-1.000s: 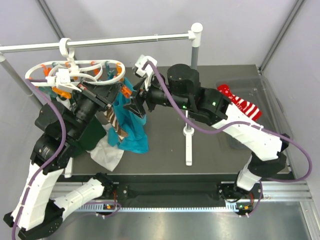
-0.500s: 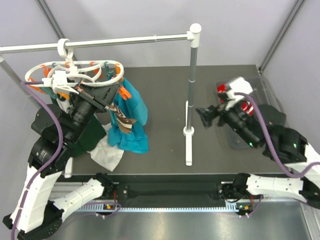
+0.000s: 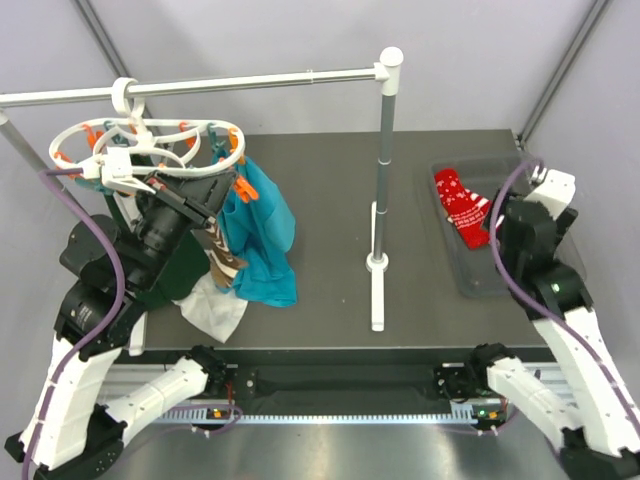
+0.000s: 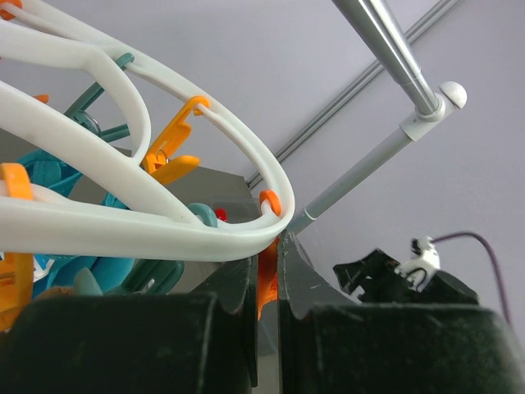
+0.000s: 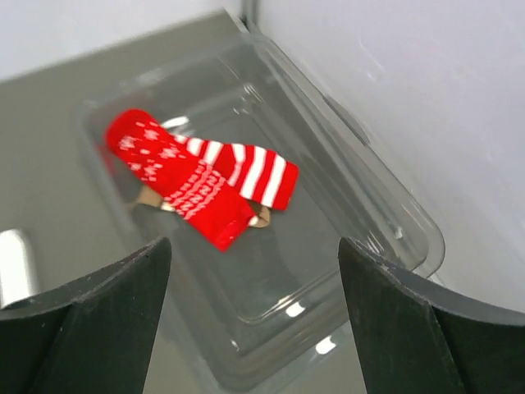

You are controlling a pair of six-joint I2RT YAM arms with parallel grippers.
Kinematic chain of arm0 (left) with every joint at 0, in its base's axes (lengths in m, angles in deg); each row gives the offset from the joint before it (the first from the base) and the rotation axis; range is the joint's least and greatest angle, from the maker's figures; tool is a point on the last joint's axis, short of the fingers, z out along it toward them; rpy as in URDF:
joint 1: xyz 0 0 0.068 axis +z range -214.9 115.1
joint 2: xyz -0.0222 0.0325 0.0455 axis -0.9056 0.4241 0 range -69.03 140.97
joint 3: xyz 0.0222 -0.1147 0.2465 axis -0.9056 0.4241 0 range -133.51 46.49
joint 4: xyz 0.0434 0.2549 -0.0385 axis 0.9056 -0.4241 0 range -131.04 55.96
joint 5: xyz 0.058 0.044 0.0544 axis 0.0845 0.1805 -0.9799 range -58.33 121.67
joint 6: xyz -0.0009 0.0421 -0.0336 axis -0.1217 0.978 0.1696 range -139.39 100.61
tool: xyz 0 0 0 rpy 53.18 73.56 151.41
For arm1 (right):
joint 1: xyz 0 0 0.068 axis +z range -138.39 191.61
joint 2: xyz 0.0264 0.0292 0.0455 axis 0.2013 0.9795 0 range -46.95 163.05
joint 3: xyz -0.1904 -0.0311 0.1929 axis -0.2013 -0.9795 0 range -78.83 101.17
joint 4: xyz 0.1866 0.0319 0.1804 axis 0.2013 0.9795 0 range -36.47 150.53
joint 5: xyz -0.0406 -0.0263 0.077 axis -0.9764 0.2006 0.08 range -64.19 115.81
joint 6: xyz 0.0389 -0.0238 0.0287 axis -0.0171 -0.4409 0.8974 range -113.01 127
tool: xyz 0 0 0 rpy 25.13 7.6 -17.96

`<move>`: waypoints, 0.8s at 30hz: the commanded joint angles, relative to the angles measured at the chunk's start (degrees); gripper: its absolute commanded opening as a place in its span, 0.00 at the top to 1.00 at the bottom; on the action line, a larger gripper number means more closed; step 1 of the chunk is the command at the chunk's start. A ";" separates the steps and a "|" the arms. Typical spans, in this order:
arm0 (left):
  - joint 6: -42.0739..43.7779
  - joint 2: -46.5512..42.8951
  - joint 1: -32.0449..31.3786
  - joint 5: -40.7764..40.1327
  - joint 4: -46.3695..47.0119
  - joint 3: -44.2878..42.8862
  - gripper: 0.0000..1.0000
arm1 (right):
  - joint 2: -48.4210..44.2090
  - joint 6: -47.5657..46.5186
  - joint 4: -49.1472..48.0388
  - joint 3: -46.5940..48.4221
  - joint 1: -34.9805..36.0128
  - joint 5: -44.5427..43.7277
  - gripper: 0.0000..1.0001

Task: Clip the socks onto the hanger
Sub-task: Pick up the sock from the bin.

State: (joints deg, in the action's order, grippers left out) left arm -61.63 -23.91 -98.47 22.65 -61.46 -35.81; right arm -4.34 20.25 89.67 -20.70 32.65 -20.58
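The white oval hanger [image 3: 150, 145] hangs by its hook from the rail at the back left. My left gripper [image 4: 267, 254] is shut on an orange clothespin [image 4: 267, 283] at the ring's right end [image 4: 246, 234]. Below it a brown striped sock [image 3: 222, 255] dangles in front of the teal garment [image 3: 262, 240]. Two red socks [image 5: 201, 176] lie crossed in the clear tray [image 5: 361, 205] at the right, with a tan edge showing under them. My right gripper [image 5: 250, 254] hovers open above the tray's near part, clear of the socks, with nothing between its fingers.
The long white rail [image 3: 250, 80] ends at an upright post [image 3: 383, 150] whose foot [image 3: 377, 290] stands mid-table. A dark green cloth [image 3: 175, 280] and a white cloth [image 3: 215, 310] hang or lie under the left arm. The tray [image 3: 480, 280] sits by the right wall.
My right arm has swung from beside the hanger across to the right, over the tray with the red socks. The left gripper stays shut at the clothespin.
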 commanded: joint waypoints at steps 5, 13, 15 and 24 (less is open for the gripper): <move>0.84 -0.39 0.08 -0.39 0.61 1.09 1.00 | 19.43 4.49 -5.89 -2.58 -20.59 33.36 0.21; 1.28 -1.35 0.16 -0.48 0.70 0.74 1.00 | 34.18 5.82 -16.98 -2.41 -23.32 37.61 0.35; 1.28 -1.70 0.08 -0.56 0.70 0.74 1.00 | 37.53 5.47 -17.42 -0.57 -23.50 36.73 0.39; 1.11 -2.06 0.08 -0.92 0.17 0.74 1.00 | 43.08 8.10 -16.19 -1.70 -24.29 36.72 0.60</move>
State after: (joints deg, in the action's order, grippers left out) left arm -61.21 -25.92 -98.49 22.34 -61.61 -35.05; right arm 40.21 26.42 75.85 -21.93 9.17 16.20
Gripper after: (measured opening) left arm 0.084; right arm 0.403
